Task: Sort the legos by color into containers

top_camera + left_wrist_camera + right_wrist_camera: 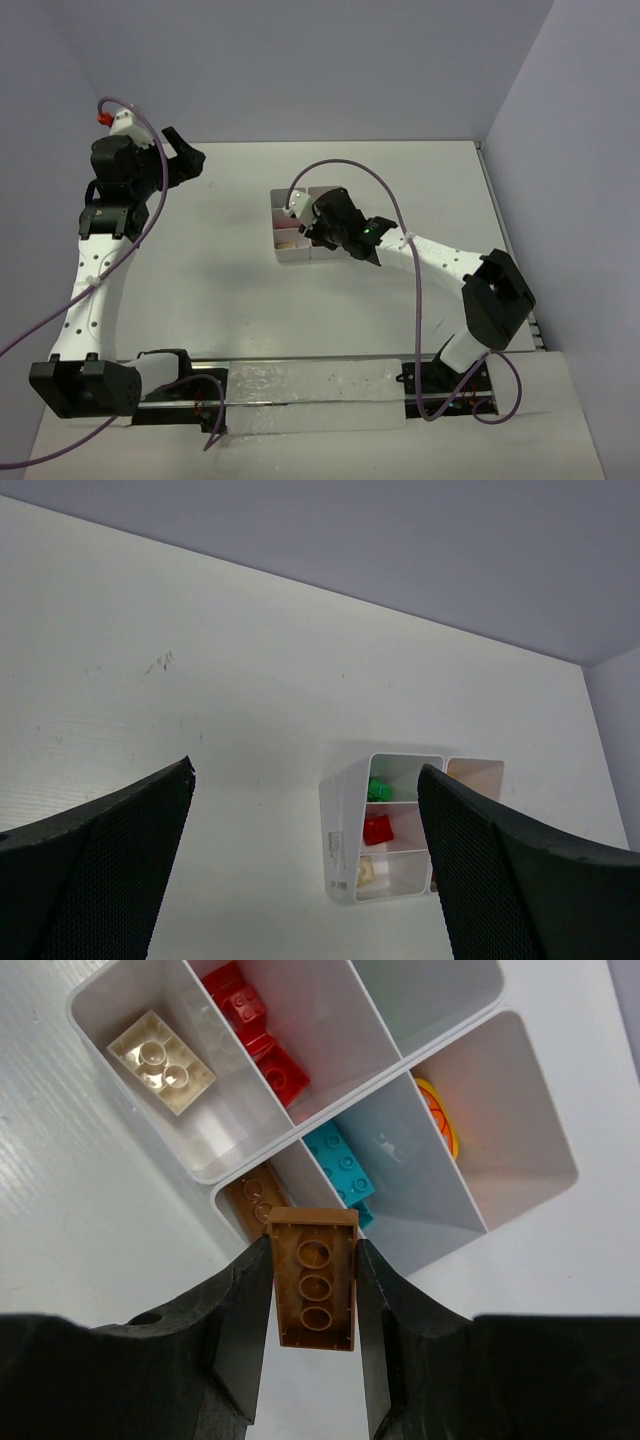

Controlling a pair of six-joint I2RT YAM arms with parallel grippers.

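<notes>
Right pincer [315, 1260]: clenched on an orange-brown lego [318, 1305], one finger on each long side, poised at the near end of the tray [395, 1068].
Orange-brown lego: three round hollows facing the wrist camera, at the rim of the tray's nearest compartment.
Tray: white, six square compartments in two rows of three, sitting on the worktop [420, 190].
Nearest compartment: another brown lego [255, 1200] lying inside, partly hidden behind the gripped one.
Compartment beside it, same end of the tray: cream lego [160, 1060], studs down.
Middle pair of the tray: teal lego [340, 1165] in one, red legos [255, 1025] in the other.
Far pair of the tray: orange-yellow piece [440, 1120] against a wall in one, green lego [378, 788] in the other.
Left pincer [308, 773]: released, fingers spread wide, grasping nothing, well to the left of the tray and above the worktop.
</notes>
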